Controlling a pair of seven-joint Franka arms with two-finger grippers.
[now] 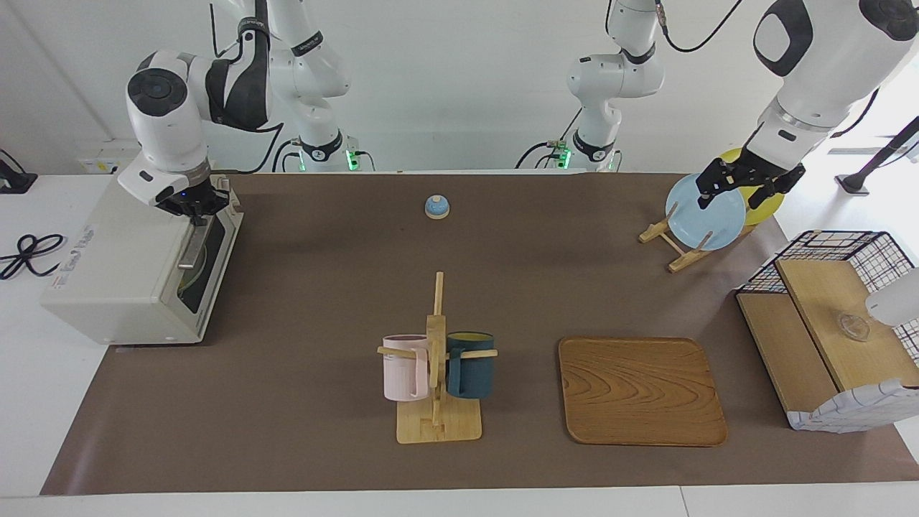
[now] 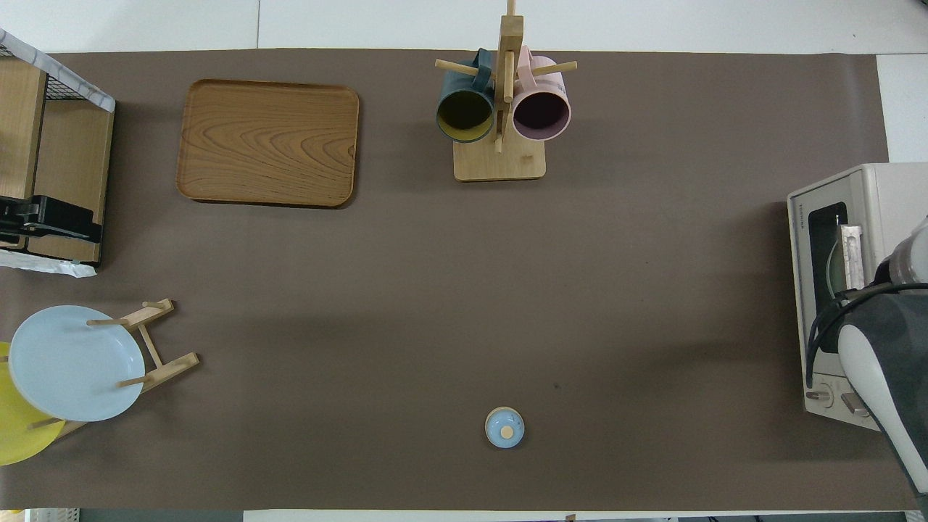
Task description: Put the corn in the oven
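right gripper (image 1: 192,208) sits at the oven (image 1: 122,276) door's top edge, jaws maybe pinching the handle, can't tell. left gripper (image 1: 747,185) hangs open over the basket's edge.

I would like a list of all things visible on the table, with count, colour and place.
oven: 1, off-white, right arm's end.
lid: 1, blue, near the robots.
mug rack: 1, wood, holds the mugs.
mugs: 2, pink and dark blue.
tray: 1, wood, beside rack.
plates: 2, blue and yellow, in a stand.
basket: 1, wire and wood, left arm's end.
corn: not visible.
right gripper: at oven door.
left gripper: over basket's edge.
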